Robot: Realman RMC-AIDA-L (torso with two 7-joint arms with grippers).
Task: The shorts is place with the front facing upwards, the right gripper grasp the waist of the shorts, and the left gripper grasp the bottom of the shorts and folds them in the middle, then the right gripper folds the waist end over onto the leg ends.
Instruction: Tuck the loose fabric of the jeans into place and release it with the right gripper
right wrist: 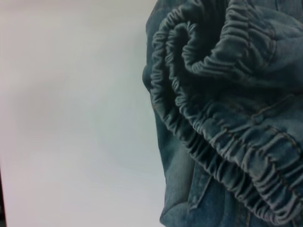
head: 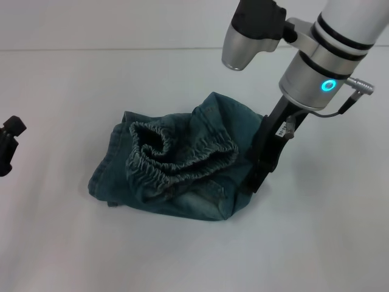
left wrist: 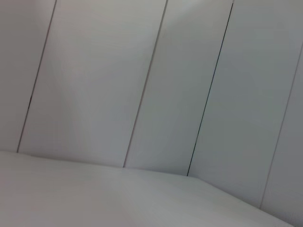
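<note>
The blue denim shorts (head: 182, 182) lie bunched in a folded heap at the middle of the white table (head: 67, 85). Their gathered elastic waist (head: 173, 159) curls on top of the heap, toward its left half. My right gripper (head: 260, 173) reaches down at the heap's right edge, against the fabric. In the right wrist view the ruffled waist (right wrist: 208, 137) of the shorts (right wrist: 265, 38) fills one side, rolled over itself. My left gripper (head: 8, 145) stays at the far left edge of the head view, well apart from the shorts.
White table surface (right wrist: 71, 118) surrounds the shorts on all sides. The left wrist view holds only a panelled wall (left wrist: 142, 85) and a strip of table (left wrist: 94, 198).
</note>
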